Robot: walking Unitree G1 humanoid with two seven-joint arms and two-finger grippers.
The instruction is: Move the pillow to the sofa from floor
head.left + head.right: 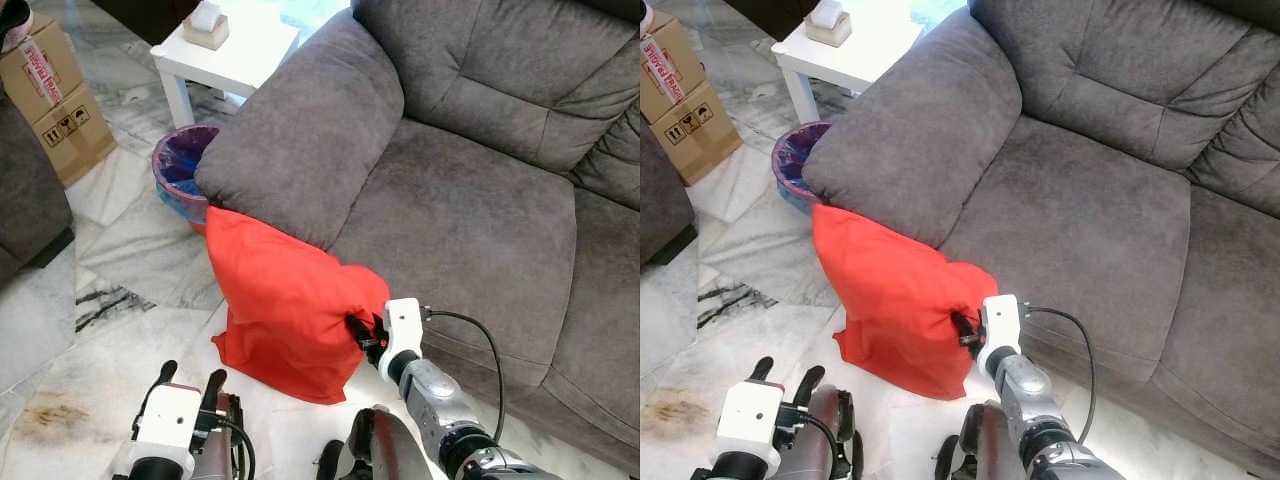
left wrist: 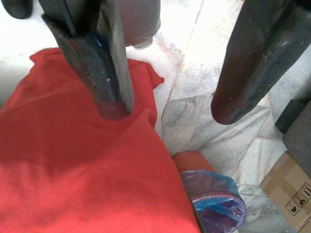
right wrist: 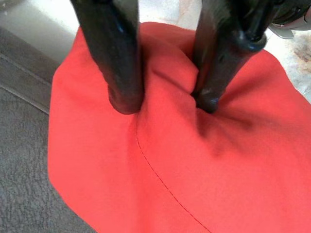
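Note:
The red pillow (image 1: 285,310) stands on the marble floor, leaning against the front of the grey sofa (image 1: 470,210) below its armrest. My right gripper (image 1: 360,335) is pressed into the pillow's upper right side. In the right wrist view its fingers (image 3: 124,92) pinch a raised fold of the red fabric (image 3: 170,170). My left gripper (image 1: 190,380) hovers low to the left of the pillow, open and holding nothing. Between its fingers (image 2: 109,92) I see mostly the marble floor, with the pillow (image 2: 73,170) off to the left of the view.
A bin with a blue-purple liner (image 1: 180,165) stands by the armrest, just behind the pillow. A white side table (image 1: 240,45) carries a tissue box (image 1: 207,25). Cardboard boxes (image 1: 55,100) and a dark piece of furniture (image 1: 25,200) are at the left.

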